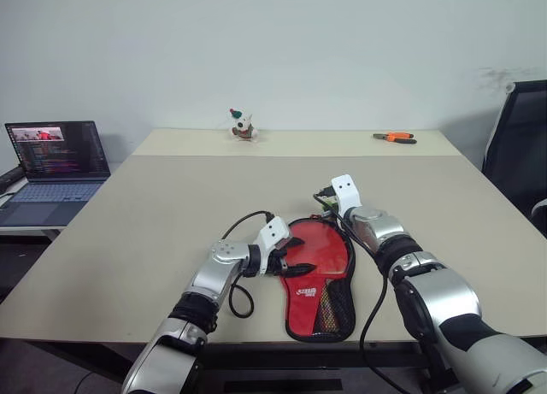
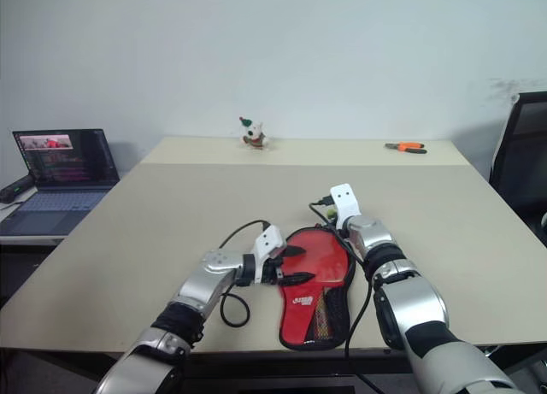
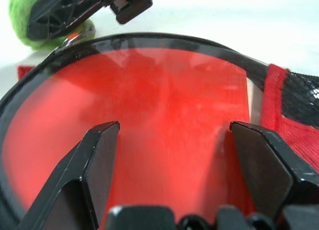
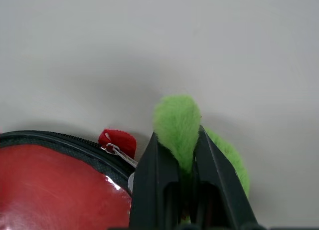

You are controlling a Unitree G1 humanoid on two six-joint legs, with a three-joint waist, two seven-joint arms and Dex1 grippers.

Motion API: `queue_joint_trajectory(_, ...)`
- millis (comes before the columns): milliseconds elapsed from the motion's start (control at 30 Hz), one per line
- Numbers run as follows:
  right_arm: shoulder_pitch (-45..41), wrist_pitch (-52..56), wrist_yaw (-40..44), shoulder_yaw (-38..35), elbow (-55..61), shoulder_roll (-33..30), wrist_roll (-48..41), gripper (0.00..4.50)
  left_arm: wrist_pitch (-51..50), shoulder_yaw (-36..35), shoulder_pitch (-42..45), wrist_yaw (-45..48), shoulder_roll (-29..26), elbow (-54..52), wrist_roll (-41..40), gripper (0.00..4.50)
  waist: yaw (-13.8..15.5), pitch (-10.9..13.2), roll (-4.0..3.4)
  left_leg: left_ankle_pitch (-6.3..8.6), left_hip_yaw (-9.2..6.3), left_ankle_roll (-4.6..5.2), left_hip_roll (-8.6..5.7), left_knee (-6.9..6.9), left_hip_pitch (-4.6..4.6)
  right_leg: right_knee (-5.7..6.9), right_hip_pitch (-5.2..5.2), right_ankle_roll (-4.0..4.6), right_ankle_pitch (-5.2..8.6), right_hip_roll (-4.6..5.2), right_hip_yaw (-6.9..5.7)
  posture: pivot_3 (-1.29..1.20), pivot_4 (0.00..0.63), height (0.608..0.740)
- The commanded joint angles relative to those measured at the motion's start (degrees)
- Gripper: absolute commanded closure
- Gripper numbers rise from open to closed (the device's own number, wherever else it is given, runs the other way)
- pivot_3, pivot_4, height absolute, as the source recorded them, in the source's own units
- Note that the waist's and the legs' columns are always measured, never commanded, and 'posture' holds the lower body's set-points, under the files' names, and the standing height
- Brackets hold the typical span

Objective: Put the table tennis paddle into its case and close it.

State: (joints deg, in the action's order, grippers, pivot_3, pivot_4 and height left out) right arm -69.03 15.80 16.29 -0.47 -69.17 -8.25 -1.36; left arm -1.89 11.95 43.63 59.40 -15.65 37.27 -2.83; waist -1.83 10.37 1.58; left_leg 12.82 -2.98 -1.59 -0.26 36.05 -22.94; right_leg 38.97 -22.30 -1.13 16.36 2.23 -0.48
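Note:
The case (image 1: 318,283) lies flat near the table's front edge, red side up, mesh pocket toward me, black zip edging around its round end. My left gripper (image 1: 301,255) reaches in from the left and stands open over that glossy red round face (image 3: 164,105), its fingertips apart above it. At the case's far rim my right gripper (image 4: 177,135) is shut on a green fluffy zip pull (image 4: 175,117). Beside it show the metal slider (image 4: 118,152) and a small red tab (image 4: 117,139). The table tennis paddle is hidden.
An open laptop (image 1: 55,159) sits on a side desk at the left. A small toy figure (image 1: 244,126) and orange-handled pliers (image 1: 395,138) lie at the table's far edge. A black chair (image 1: 521,155) stands at the right. Cables trail from both wrists.

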Motion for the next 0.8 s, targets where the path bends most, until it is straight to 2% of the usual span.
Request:
queue_joint_trajectory(33, -1.56, 0.33, -0.73, -1.51, 0.71, -0.13, -0.53, 4.47, 2.94, 0.54, 2.89, -0.28, 1.22, 5.4, 1.33, 0.63, 0.0, 0.0, 0.0, 0.0, 0.0, 0.0, 0.0, 0.0, 0.0, 0.0, 0.0, 0.0, 0.0, 0.0, 0.0, 0.0, 0.15, 0.74)
queue_joint_trajectory(233, -1.31, 0.53, -4.5, -3.96, 1.25, -0.6, -1.32, 4.47, 8.87, 2.31, 5.44, -1.03, 2.63, 18.13, 5.15, 0.63, 0.0, -0.01, -0.01, 0.0, 0.04, 0.01, -0.01, 0.01, 0.03, 0.02, 0.02, 0.0, 0.0, 0.0, 0.0, 0.0, 0.15, 0.74)
queue_joint_trajectory(533, 3.71, 5.2, -5.4, -5.23, 9.39, -3.56, -1.69, 4.47, 11.75, 2.46, 6.78, -1.57, 4.38, 24.37, 6.01, 0.63, 0.4, -0.08, -0.07, -0.02, 0.04, 0.04, -0.08, 0.05, 0.06, 0.02, 0.16, -0.02, 0.0, 0.05, -0.1, 0.0, 0.15, 0.74)
queue_joint_trajectory(633, 9.09, 10.59, -4.05, -4.02, 19.26, -4.82, -1.43, 4.47, 12.02, 2.49, 6.9, -1.75, 4.76, 25.05, 6.12, 0.63, 0.53, -0.11, -0.1, -0.02, 0.02, 0.04, -0.09, 0.06, 0.05, 0.01, 0.18, -0.02, 0.0, 0.06, -0.12, 0.0, 0.15, 0.74)
queue_joint_trajectory(800, 22.87, 25.1, -1.48, -2.32, 46.3, -8.63, -2.28, 4.47, 12.33, 2.52, 7.38, -2.14, 5.45, 26.07, 6.51, 0.63, 1.21, -0.15, -0.16, -0.02, -0.05, 0.04, -0.12, 0.06, 0.03, -0.01, 0.22, -0.03, 0.01, 0.05, -0.16, 0.0, 0.15, 0.74)
